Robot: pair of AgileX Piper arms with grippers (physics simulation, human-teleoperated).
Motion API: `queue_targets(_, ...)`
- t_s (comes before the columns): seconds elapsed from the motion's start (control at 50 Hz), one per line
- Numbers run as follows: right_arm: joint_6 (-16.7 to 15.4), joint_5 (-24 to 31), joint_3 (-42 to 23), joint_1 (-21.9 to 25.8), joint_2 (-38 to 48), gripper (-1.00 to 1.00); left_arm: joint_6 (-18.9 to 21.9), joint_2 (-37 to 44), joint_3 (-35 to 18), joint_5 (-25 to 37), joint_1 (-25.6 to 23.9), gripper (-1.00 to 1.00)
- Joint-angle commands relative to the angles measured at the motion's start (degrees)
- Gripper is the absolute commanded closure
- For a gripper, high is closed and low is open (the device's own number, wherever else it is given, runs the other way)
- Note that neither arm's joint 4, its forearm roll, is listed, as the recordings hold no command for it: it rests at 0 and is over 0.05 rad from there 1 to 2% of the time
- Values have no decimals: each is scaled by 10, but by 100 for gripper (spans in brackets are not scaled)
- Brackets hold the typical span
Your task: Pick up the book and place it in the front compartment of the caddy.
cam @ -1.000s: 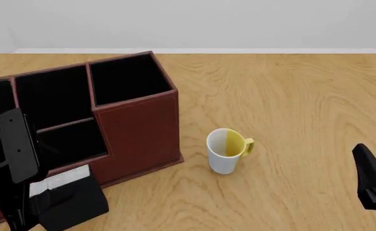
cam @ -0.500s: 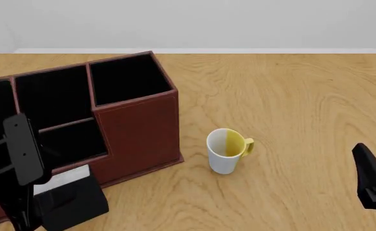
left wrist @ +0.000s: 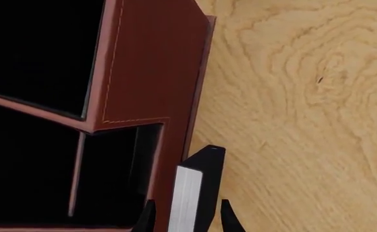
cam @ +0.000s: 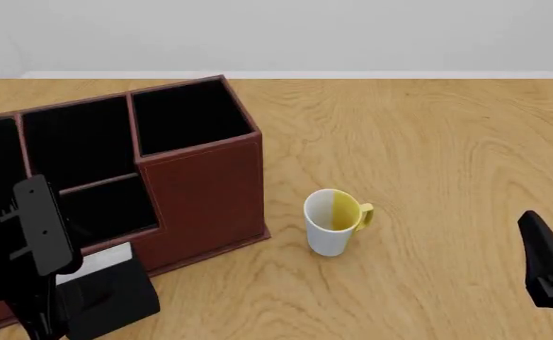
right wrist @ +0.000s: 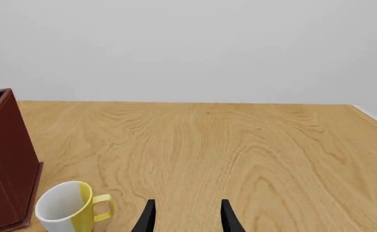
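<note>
Black covers and a white page edge identify the book (left wrist: 191, 193), which stands between the open fingers of the left gripper (left wrist: 186, 218), not yet gripped; in the left wrist view the fingers are apart, with a gap beside the book. In the front view the book (cam: 106, 287) rests on the table just outside the caddy's near low wall, at its right end, with the page edge facing up and toward the caddy.

Compared with the pictures of one second and half a second ago, the left arm (cam: 38, 234) has dropped slightly and shifted toward the caddy's taller right block; the book has stayed where it was. We judge this to be fine alignment, not transport: the book is not yet inside any slot.

Beyond the book, the caddy (cam: 205, 191) stands unmoved. Its front compartment (cam: 106, 209) is the near slot of the middle section, directly behind the book and separated from the rear slot by a thin divider. We judge that the book must next be gripped, raised over the near wall and lowered into that slot.

To the right of the caddy, well apart, the mug (cam: 333, 221) stands upright and unchanged. Farther right again, the right gripper (right wrist: 186, 217) is idle, its fingers apart and empty.
</note>
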Motion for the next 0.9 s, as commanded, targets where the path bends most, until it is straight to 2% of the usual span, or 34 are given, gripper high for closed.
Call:
queue_targets(0.02, 0, 0, 0, 0, 0, -100, -1, 4, 7, -9, 7, -100)
queue_targets(0.3, -1, -2, 0, 0, 4, -100, -5, 5, 15, -16, 14, -100)
queue_targets(0.46, -1, -4, 0, 0, 6, -100, 7, 9, 35, -32, 23, -100)
queue_targets(0.56, -1, -3, 0, -1, 5, -100, 9, -13, 37, -33, -2, -100)
queue_targets(0.58, -1, -3, 0, -1, 4, -100, 9, -22, 32, -30, -12, 100)
queue_targets(0.66, -1, 0, 0, -1, 0, -100, 11, -52, 14, -15, -42, 100)
queue_targets(0.7, -1, 0, 0, -1, 0, -100, 32, -62, 10, -23, -33, 100)
queue_targets(0.76, 0, 1, 0, -2, 0, -100, 56, -87, 5, -15, -44, 100)
queue_targets(0.8, 0, 2, 0, -2, -3, -100, 55, -96, -5, -6, -57, 100)
queue_targets(0.9, 0, 5, 0, -2, -5, -100, 84, -118, -28, 8, -67, 100)
